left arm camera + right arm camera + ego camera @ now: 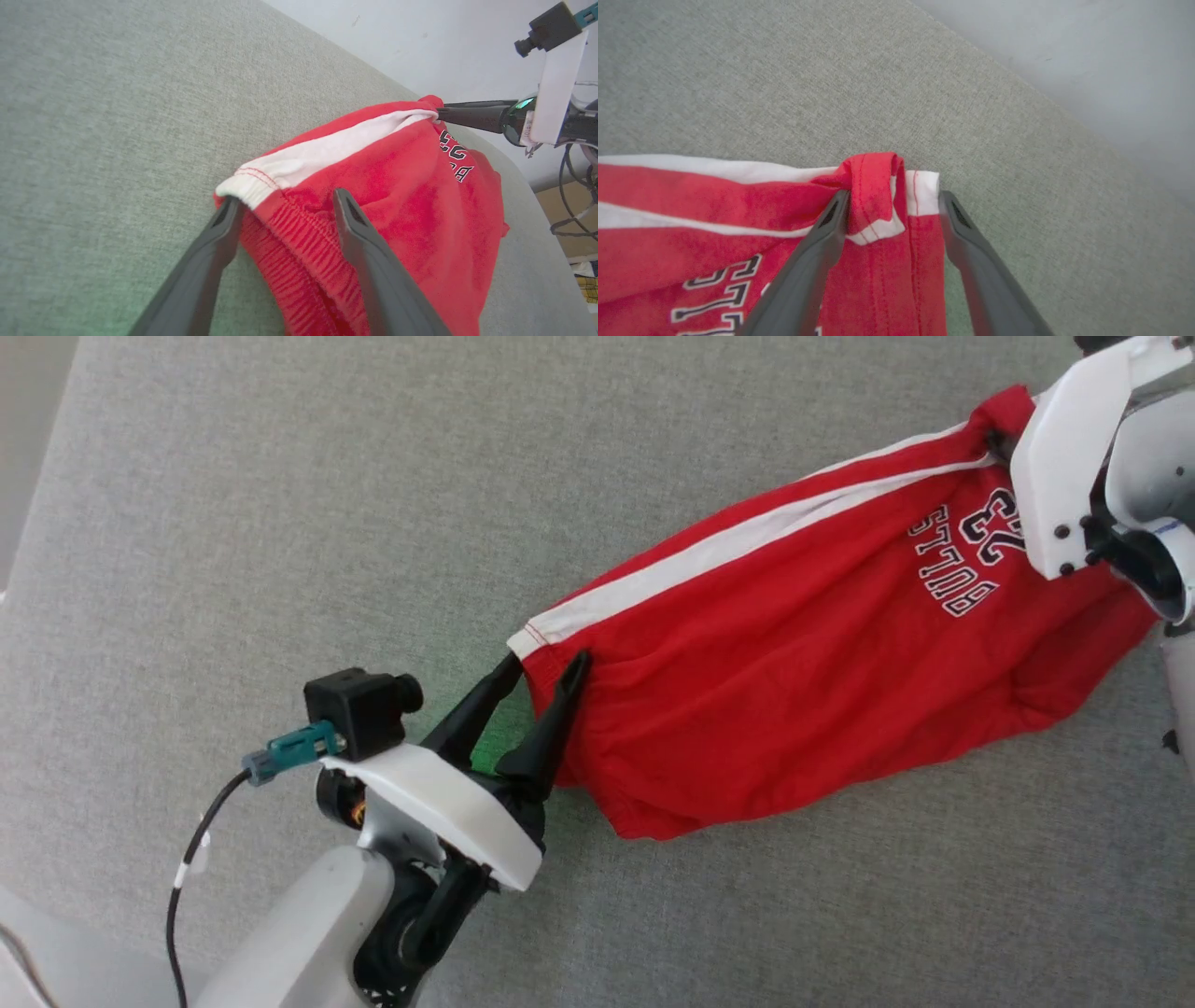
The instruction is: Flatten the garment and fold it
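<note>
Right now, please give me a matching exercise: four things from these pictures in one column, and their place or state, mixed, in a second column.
Column one:
1 left gripper
2 right gripper
3 BULLS 23 print
4 grey surface

Column two:
a lies under the garment
b open, at the waistband corner
c black and white, on red cloth
d open, at the leg hem corner

Pairs: 1-b; 2-d; 3-c; 4-a
</note>
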### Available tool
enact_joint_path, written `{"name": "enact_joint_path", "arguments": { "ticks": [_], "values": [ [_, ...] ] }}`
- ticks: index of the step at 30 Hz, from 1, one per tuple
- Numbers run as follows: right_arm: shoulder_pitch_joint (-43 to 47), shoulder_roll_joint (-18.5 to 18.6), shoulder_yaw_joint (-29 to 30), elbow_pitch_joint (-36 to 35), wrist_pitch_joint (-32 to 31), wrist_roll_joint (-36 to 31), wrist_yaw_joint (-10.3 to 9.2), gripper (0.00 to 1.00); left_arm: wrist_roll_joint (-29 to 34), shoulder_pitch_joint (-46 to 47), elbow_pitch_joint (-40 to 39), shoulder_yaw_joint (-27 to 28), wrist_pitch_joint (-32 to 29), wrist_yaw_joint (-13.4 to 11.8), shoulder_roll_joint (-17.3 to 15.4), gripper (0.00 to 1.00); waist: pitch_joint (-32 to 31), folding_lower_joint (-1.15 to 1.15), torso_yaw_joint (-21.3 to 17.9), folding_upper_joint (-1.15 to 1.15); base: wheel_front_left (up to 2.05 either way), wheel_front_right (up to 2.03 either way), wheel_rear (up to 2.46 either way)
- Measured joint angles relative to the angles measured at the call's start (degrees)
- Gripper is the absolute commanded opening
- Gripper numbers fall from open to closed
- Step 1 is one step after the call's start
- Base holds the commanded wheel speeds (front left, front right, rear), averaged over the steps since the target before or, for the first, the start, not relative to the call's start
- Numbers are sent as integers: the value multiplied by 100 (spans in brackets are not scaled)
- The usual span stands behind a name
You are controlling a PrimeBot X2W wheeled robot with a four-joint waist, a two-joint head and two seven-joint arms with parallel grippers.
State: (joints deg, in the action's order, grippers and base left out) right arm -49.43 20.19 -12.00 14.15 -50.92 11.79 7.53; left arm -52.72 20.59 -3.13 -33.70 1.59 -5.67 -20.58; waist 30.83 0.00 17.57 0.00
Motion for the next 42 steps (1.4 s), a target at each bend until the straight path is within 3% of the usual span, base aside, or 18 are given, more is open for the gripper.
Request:
{"name": "enact_joint_path", "arguments": {
  "ticks": [6,11,15,19,25,28,34,38,42],
  "values": [
    [369,-66,207,-110,104,196,1,100,-14,-244,-231,111,55,-210,-182,100,-322,0,-41,0,0,0,0],
    [907,-243,576,-548,586,246,1,100,159,-604,-489,288,393,-512,-342,100,-678,-1,-91,0,0,0,0],
    [1489,-477,960,-1127,1378,86,0,100,631,-821,-659,479,1049,-706,-396,100,-963,-1,-148,0,0,0,0],
    [2231,-757,1326,-1703,2382,-323,1,100,1437,-1042,-697,619,1290,-856,-405,100,-1229,-2,-216,0,0,0,0],
    [3492,-1341,1835,-2324,3894,-1072,1,100,2655,-1571,-995,1209,1313,-1010,115,100,-1592,-2,-319,0,0,0,0],
    [4063,-1577,2035,-2449,4551,-1344,1,100,3151,-1868,-1084,1428,1314,-998,444,100,-1738,-3,-374,0,0,0,0],
    [4704,-1707,2225,-2451,5231,-1515,1,100,3561,-2278,-940,1584,1314,-642,921,100,-1928,-1,-466,0,0,0,0],
    [4750,-1711,2251,-2366,5315,-1332,1,100,3550,-2279,-730,1699,1314,-371,1015,100,-1996,-1,-483,0,0,0,0],
    [4747,-1713,2223,-2347,5313,-1318,1,100,3141,-2206,-330,1688,1014,-56,1018,100,-2015,-1,-464,0,0,0,0]
  ]
}}
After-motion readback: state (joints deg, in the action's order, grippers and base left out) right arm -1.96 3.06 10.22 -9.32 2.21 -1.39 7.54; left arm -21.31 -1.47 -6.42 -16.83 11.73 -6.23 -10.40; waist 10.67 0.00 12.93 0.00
